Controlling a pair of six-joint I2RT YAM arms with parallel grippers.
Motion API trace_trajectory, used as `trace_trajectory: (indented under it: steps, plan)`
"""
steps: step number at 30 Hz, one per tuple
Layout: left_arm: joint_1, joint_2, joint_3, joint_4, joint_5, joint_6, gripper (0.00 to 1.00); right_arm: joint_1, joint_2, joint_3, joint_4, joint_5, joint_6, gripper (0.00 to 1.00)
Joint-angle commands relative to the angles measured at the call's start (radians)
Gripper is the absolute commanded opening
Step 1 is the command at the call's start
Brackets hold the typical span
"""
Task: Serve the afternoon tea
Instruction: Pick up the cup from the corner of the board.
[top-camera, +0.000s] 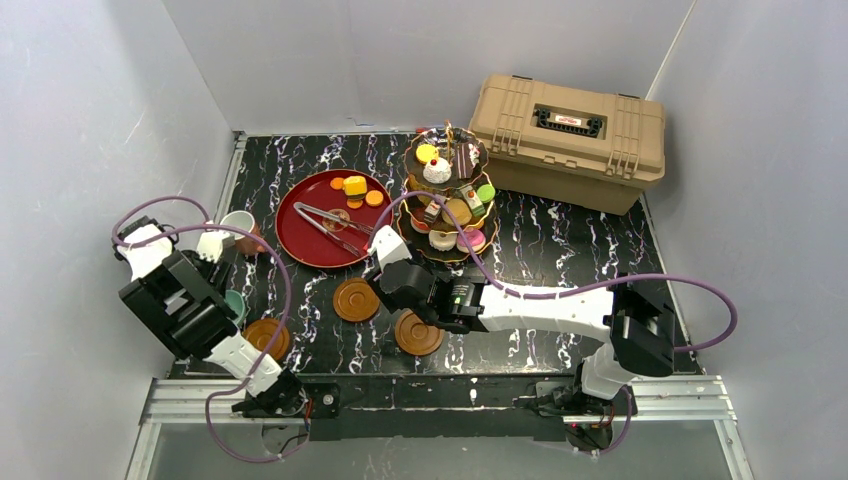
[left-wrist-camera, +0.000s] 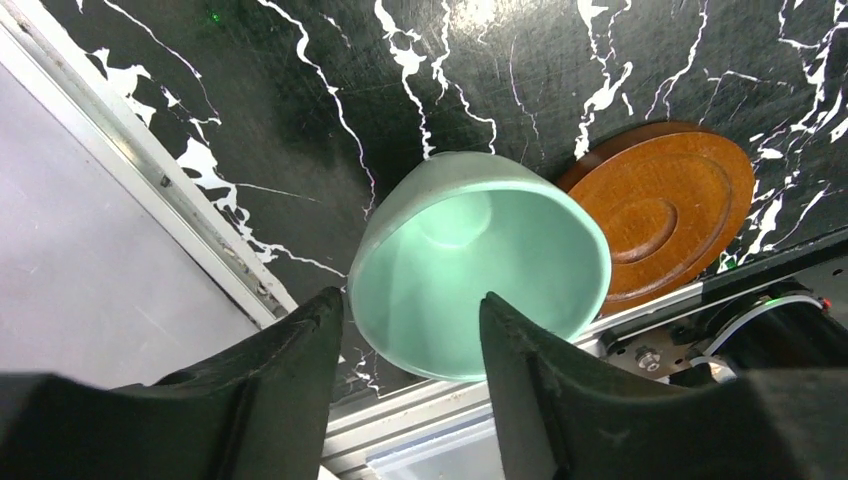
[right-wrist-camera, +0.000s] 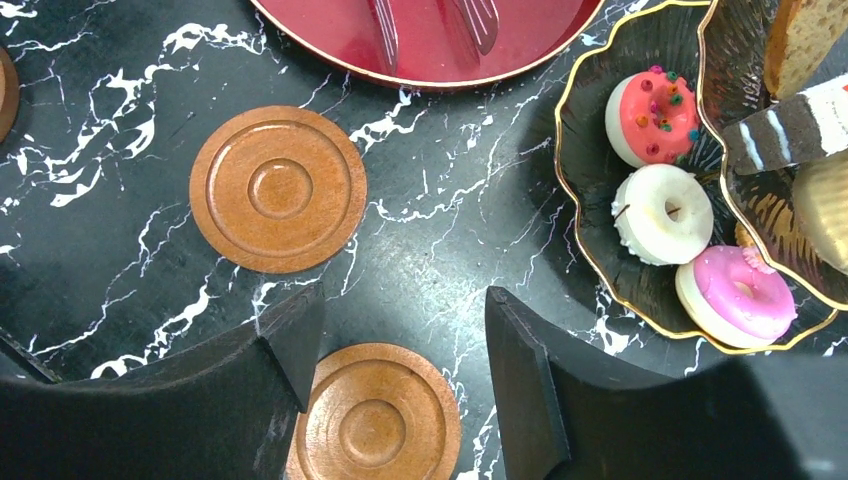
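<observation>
A teal cup (left-wrist-camera: 480, 270) stands beside a brown saucer (left-wrist-camera: 665, 205) near the table's front left edge. My left gripper (left-wrist-camera: 410, 298) is open, with one finger outside the cup's rim and one over its mouth. In the top view the cup (top-camera: 236, 303) is mostly hidden under the left arm. My right gripper (right-wrist-camera: 400, 300) is open and empty above a saucer (right-wrist-camera: 375, 420); a second saucer (right-wrist-camera: 278, 190) lies just beyond. The dark three-tier stand (top-camera: 448, 195) holds several pastries, with a pink donut (right-wrist-camera: 735, 295) on its lowest tier. A pinkish cup (top-camera: 238, 225) stands at the far left.
A red plate (top-camera: 320, 245) holds metal tongs (top-camera: 335, 222) and a few small pastries. A tan plastic case (top-camera: 570, 140) sits at the back right. A metal rail (left-wrist-camera: 180, 200) runs along the table edge beside the teal cup. White walls enclose the table.
</observation>
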Motion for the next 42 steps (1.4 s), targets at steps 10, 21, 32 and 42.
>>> trace_trajectory:
  steps: [10, 21, 32, 42]
  plan:
    - [0.003, 0.018, -0.076, 0.052, 0.079, -0.074, 0.20, 0.001, -0.054, 0.001, 0.014, 0.026, 0.053, 0.66]
    - [0.004, -0.101, -0.011, -0.079, 0.206, -0.303, 0.00, 0.001, -0.100, -0.060, 0.057, 0.049, 0.067, 0.66]
    - [-0.059, -0.448, -0.053, -0.150, 0.438, -0.686, 0.00, 0.003, -0.096, -0.078, 0.263, -0.029, 0.025, 0.70]
    - [-0.276, -0.542, -0.047, 0.013, 0.337, -1.110, 0.00, 0.011, -0.057, -0.287, 0.950, -0.292, -0.200, 0.81]
